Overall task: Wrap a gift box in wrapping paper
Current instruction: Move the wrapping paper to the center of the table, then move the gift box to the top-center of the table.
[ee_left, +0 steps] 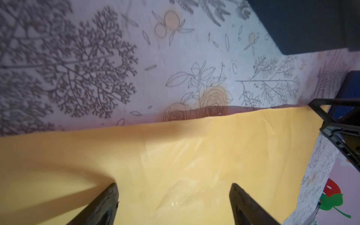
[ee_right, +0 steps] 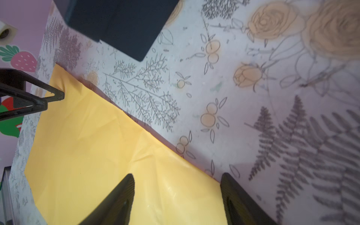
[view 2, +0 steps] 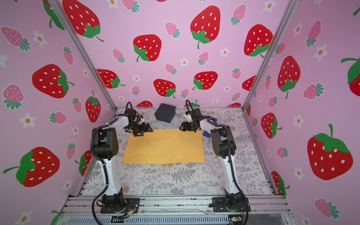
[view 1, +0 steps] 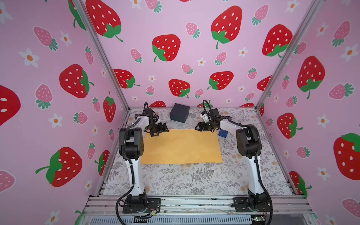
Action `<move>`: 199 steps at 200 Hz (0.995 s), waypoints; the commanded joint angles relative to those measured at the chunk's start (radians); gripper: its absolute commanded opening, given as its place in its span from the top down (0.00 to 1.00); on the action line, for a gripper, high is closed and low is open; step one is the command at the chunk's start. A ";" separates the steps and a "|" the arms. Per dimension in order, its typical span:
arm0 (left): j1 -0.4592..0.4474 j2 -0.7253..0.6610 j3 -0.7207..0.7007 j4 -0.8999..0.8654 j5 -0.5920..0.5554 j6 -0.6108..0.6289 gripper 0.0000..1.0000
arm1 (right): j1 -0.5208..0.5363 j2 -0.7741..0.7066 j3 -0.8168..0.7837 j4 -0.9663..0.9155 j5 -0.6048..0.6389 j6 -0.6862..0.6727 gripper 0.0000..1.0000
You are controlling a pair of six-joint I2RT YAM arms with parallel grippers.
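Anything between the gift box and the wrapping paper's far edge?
Nothing: only a bare strip of floral table covering separates the gift box from the wrapping paper. Clearest in the right wrist view; both top views agree.

Both arms reach forward, left hand (ee_left: 173,194) and right hand (ee_right: 177,183) spread wide, empty.

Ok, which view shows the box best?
Both top views: the whole box shows, top and two sides, standing beyond the far edge of the paper. Both wrist views crop it at the frame edge: the left wrist catches a dark corner, the right wrist a larger part.
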 commanded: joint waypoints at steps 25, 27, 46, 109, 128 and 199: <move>-0.001 -0.100 -0.182 -0.003 0.050 -0.017 0.10 | 0.004 -0.090 -0.161 -0.105 0.020 -0.067 0.27; -0.002 -0.104 -0.193 0.001 0.050 -0.020 0.10 | 0.004 -0.094 -0.167 -0.105 0.019 -0.069 0.27; -0.002 -0.145 -0.272 0.020 0.042 -0.040 0.10 | 0.004 -0.130 -0.231 -0.100 0.033 -0.079 0.27; -0.041 -0.234 -0.417 0.070 0.044 -0.081 0.11 | 0.002 -0.260 -0.425 -0.074 0.052 -0.085 0.27; -0.056 -0.243 -0.429 0.069 0.039 -0.092 0.11 | 0.001 -0.276 -0.448 -0.060 0.076 -0.076 0.27; -0.058 -0.227 -0.123 0.048 0.000 -0.105 0.11 | -0.013 -0.252 -0.278 0.068 0.031 0.120 0.25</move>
